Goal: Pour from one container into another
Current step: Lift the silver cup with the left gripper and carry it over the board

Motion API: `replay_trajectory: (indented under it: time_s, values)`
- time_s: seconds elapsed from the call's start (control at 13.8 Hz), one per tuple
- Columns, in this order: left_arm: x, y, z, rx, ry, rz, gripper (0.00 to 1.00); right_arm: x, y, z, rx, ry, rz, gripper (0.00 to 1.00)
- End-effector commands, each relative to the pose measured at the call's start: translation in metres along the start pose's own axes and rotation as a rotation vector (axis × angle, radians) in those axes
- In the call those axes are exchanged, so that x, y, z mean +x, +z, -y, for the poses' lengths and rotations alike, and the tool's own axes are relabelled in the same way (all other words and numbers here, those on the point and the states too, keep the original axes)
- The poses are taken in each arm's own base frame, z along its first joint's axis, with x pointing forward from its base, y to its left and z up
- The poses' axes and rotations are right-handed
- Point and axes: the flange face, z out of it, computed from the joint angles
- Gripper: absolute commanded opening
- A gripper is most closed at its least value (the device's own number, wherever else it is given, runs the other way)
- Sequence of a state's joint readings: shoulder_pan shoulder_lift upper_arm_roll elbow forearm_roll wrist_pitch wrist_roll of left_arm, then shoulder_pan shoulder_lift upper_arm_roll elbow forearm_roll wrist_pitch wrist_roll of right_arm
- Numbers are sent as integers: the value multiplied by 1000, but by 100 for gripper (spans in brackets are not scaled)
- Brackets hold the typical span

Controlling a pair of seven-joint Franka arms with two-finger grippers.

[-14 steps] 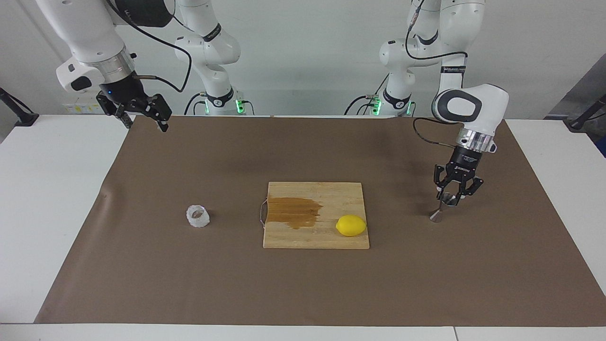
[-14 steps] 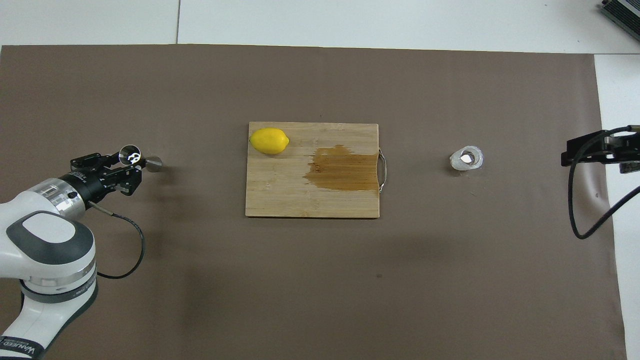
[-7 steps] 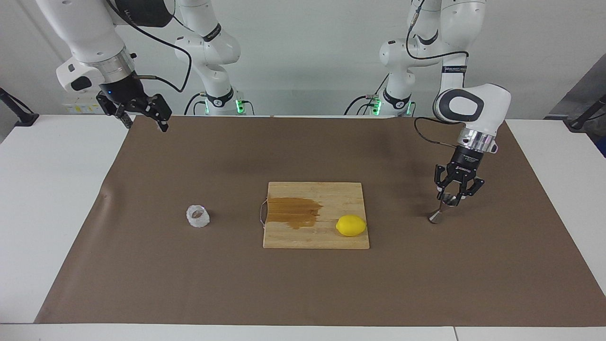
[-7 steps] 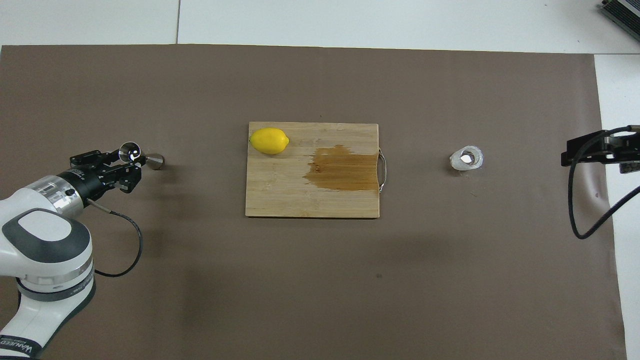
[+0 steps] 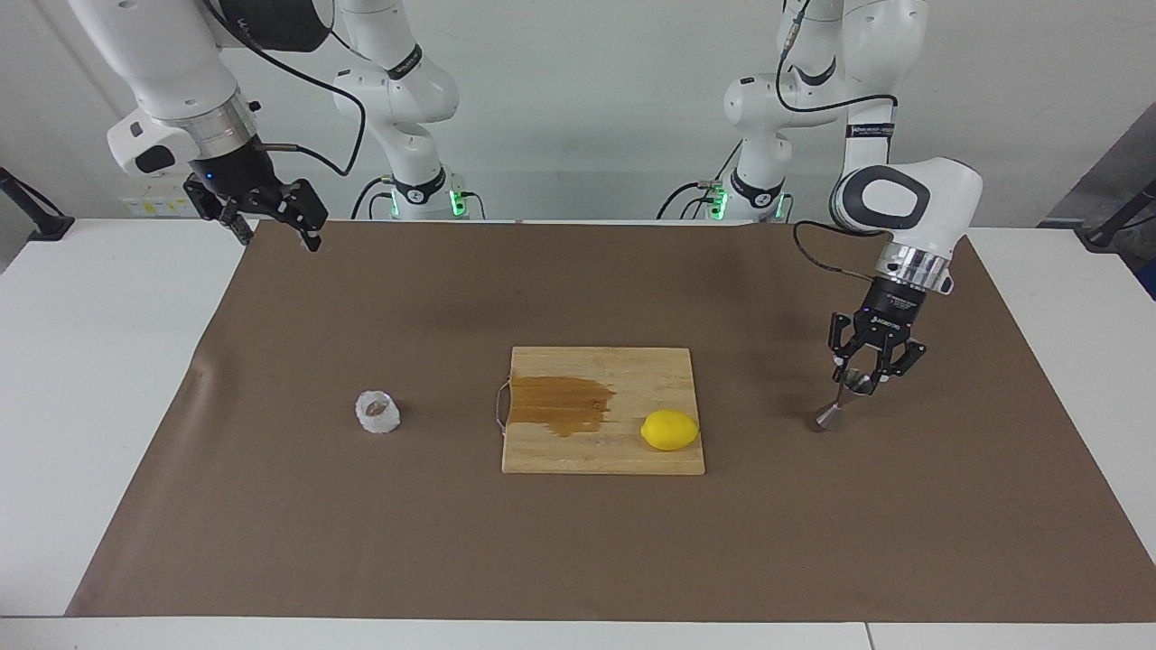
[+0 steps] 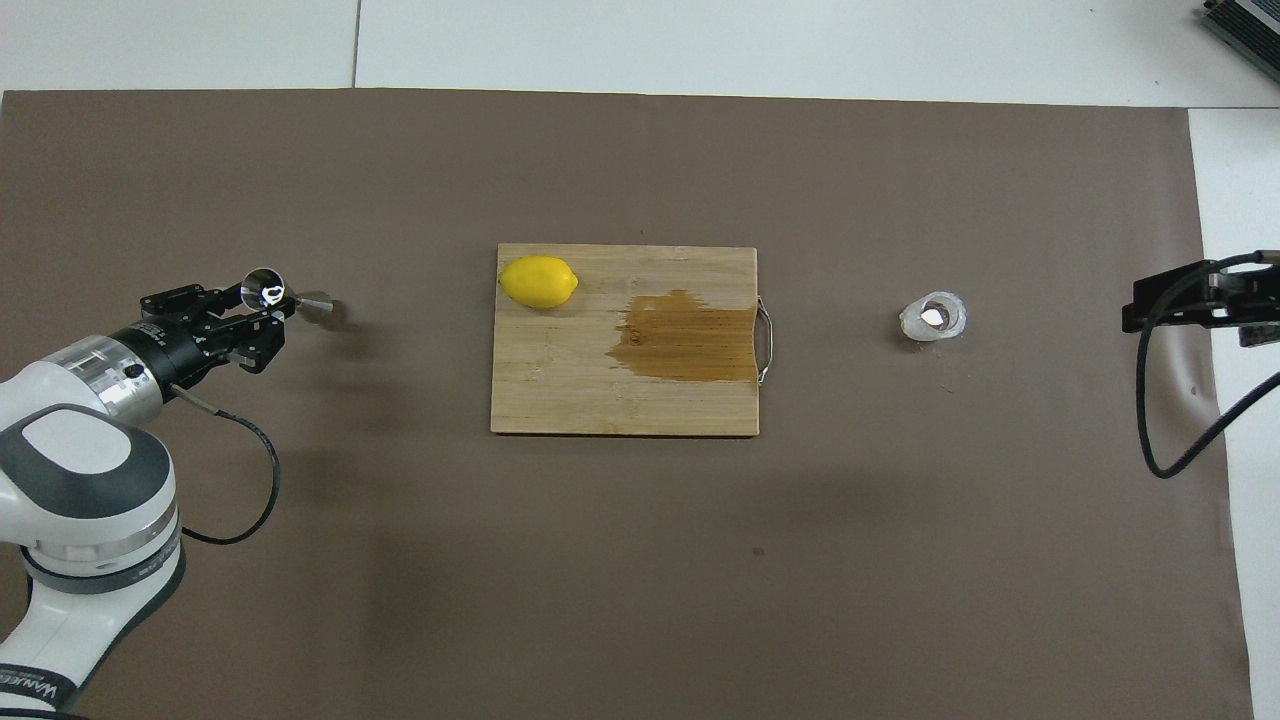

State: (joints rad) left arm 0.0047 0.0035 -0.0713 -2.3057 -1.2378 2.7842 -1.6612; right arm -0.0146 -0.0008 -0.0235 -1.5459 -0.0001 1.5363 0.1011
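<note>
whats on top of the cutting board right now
On the cutting board lies a yellow lemon, toward the left arm's end, and a dark brown wet stain spreads from the handle end. Whatever may lie under the lemon is covered.

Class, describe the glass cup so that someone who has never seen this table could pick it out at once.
Start at the wooden cutting board in the middle of the brown mat. From the board's wire-handle end, look along the mat toward the right arm's end of the table: the glass cup stands there alone. It is small, squat, clear and bumpy, unlike the slim steel jigger.
</note>
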Motion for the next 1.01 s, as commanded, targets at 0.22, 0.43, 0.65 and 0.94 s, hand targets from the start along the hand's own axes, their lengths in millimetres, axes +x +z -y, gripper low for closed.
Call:
replay_trajectory:
  time_s: [0.22, 0.43, 0.65, 0.94]
  values:
    - [-34, 4, 31, 56, 32, 45, 0, -2, -3, -4, -6, -19, 1, 100]
    - [-51, 8, 52, 84, 43, 61, 0, -2, -3, -4, -6, -19, 1, 100]
    - [-73, 10, 75, 116, 12, 85, 0, -2, -3, -4, -6, -19, 1, 100]
    - [-95, 16, 122, 172, 4, 99, 0, -2, -3, -4, -6, -19, 1, 100]
